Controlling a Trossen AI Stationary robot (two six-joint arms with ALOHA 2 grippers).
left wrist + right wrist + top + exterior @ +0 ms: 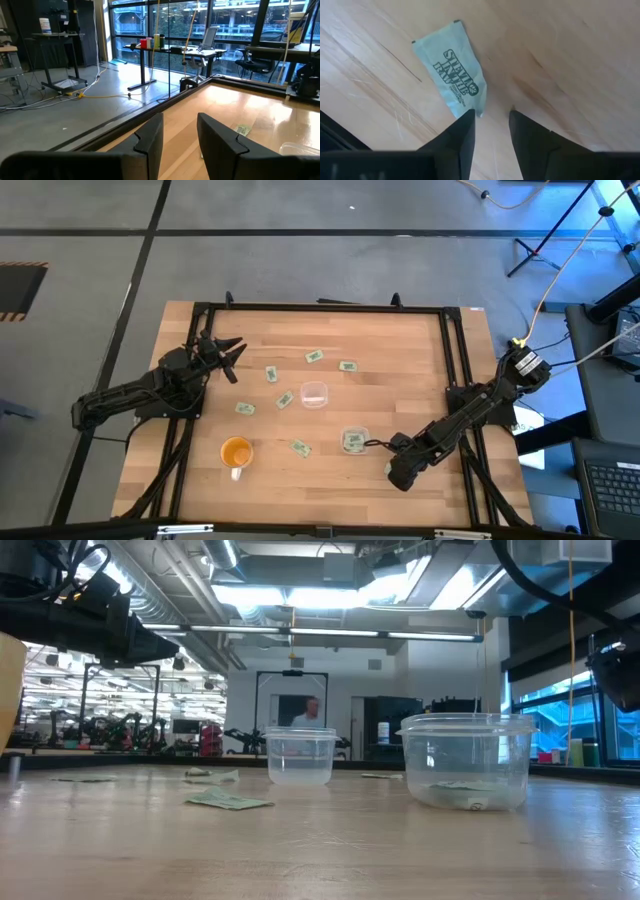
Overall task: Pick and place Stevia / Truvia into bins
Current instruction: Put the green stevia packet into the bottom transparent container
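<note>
Pkt [452,70] print: "STEVIA IN THE RAW".

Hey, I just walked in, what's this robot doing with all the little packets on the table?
It's sorting sweetener packets into two clear cups. The right gripper is open and empty, low beside the cup that already holds a packet. A Stevia packet lies flat just past its fingertips. The left gripper waits open at the table's left side. The other cup looks empty, and several loose packets lie on the wood.
</note>
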